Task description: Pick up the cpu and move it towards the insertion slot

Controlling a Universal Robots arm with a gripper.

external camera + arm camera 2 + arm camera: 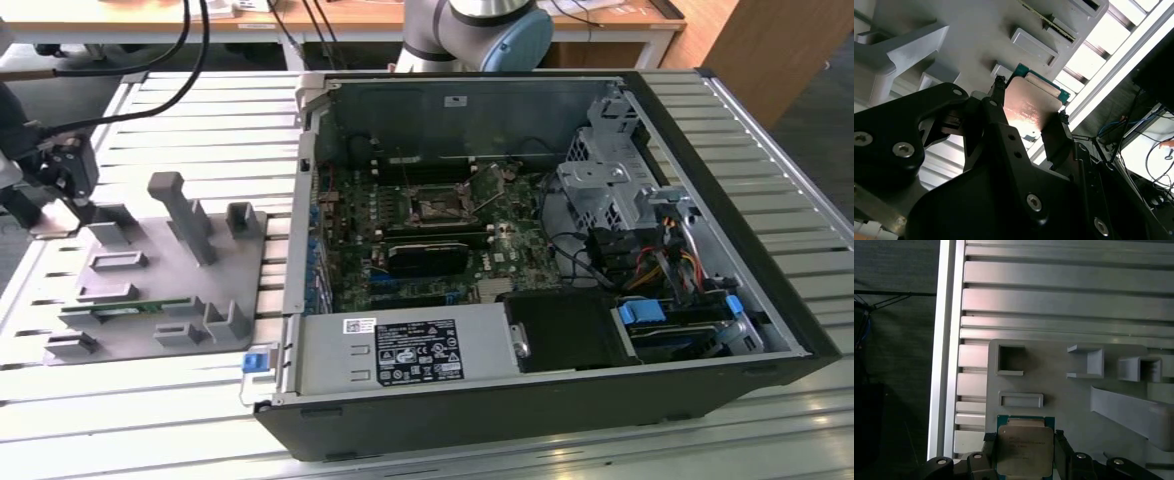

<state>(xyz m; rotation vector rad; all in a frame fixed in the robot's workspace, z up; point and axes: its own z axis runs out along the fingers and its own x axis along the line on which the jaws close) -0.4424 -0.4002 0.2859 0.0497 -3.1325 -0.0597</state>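
Observation:
The cpu (1031, 107) is a flat square chip with a shiny metal top and a thin green rim. It sits between my gripper's two black fingers (995, 107) in both wrist views, and the gripper (1031, 100) is shut on its opposite edges. In the first wrist view the cpu (1025, 447) is at the edge of the grey fixture (1064, 395), with the gripper (1024, 440) around it. In the exterior view the gripper (60, 205) is at the far left, over the fixture's (147, 290) corner. The insertion slot (438, 208) lies on the motherboard inside the open computer case, well to the exterior view's right.
A narrow green memory stick (120, 308) lies in the fixture. Grey uprights (180, 215) rise from the fixture between gripper and case. The case's metal wall (310, 200) stands between fixture and motherboard. Cables and drive cages (614, 190) crowd the case's right side. The slatted table (160, 110) surrounds all.

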